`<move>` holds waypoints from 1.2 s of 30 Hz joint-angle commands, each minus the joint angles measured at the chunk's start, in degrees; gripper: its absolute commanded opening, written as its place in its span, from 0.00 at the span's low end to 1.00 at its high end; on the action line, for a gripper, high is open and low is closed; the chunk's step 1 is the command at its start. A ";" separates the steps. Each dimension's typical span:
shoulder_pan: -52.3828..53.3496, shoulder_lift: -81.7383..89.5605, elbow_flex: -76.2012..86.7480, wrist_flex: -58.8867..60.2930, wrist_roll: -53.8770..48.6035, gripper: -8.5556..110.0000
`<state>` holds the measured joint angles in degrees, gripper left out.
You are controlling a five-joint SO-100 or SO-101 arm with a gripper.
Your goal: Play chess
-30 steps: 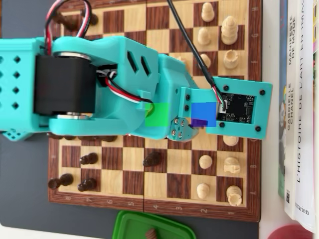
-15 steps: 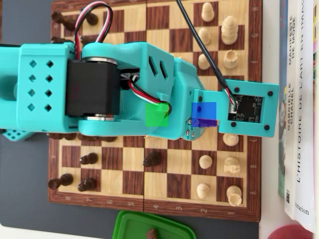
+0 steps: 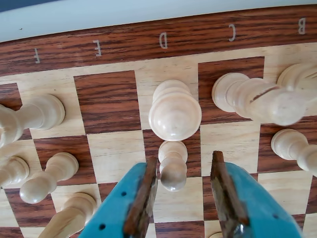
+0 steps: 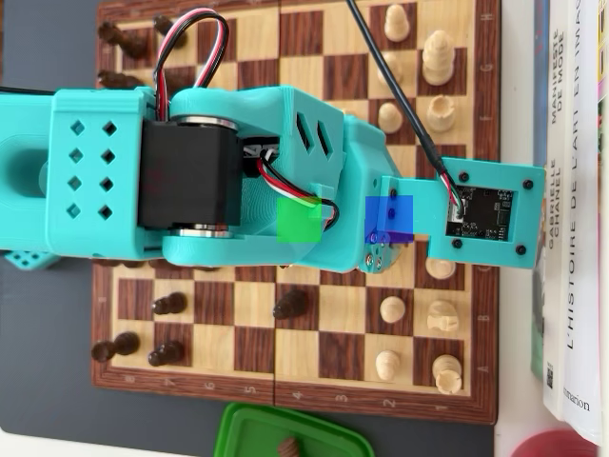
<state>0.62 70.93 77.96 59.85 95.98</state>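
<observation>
— looking at the wrist view, where did the hand (image 3: 181, 186) stand?

— its two fingers were spread apart, either side of a pale pawn (image 3: 173, 165) on the d file of the board (image 3: 106, 99), clamped on nothing. a bigger pale piece (image 3: 175, 111) stood just behind it, near the board's edge.

— how would that pawn handle?

— i judged it light, stiff turned wood with a smooth finish, so likely slippery. its round head would roll out of a pinch.

— so where should the hold go?

— low on the narrow neck under the head, pressed squarely. its neighbours looked easy to tip, the tall one especially.
</observation>
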 commanded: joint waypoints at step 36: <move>0.53 -0.88 -2.72 0.62 -1.05 0.21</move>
<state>0.62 68.38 77.96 60.47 95.27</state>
